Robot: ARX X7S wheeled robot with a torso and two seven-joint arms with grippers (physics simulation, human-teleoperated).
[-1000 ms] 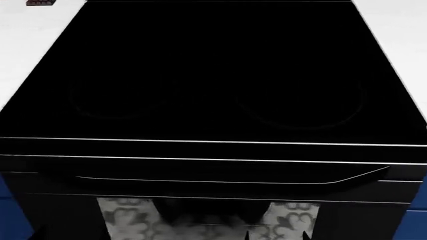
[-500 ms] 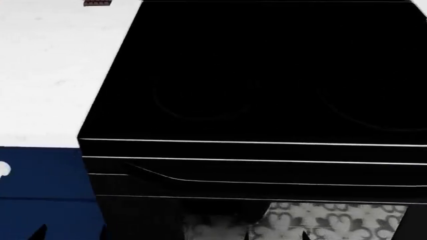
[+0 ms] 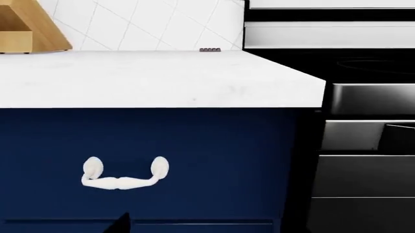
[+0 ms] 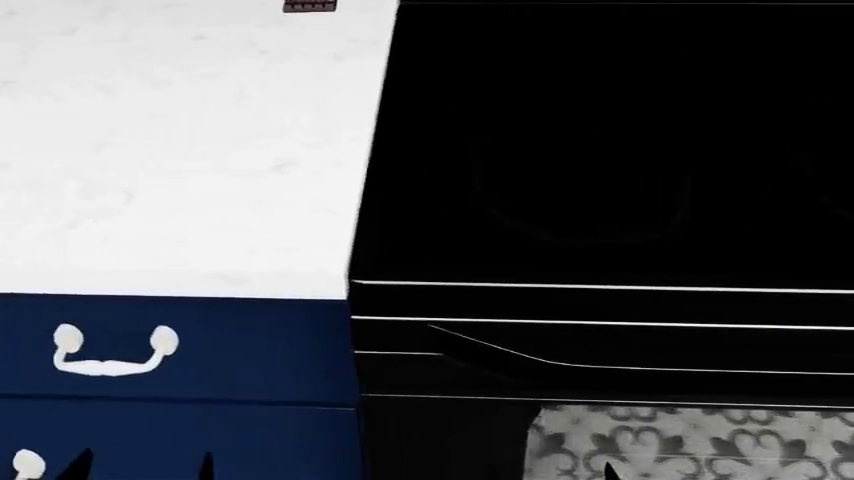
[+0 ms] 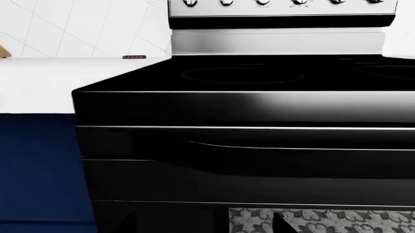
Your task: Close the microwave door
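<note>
Stove point(image 4: 601, 150) one, counter point(image 4: 174, 150) one, white drawer handles point(image 4: 114, 355) two

No microwave or microwave door shows in any view — its look, state, pose and place cannot be told from these frames.

No legible text, labels or numbers were seen in any view. Marks beside the stove point(image 5: 259, 121) knobs point(image 5: 263, 2) were too small to read; small dark object point(image 4: 308, 6) on tabletop point(image 4: 174, 150) bore nothing readable.
</note>
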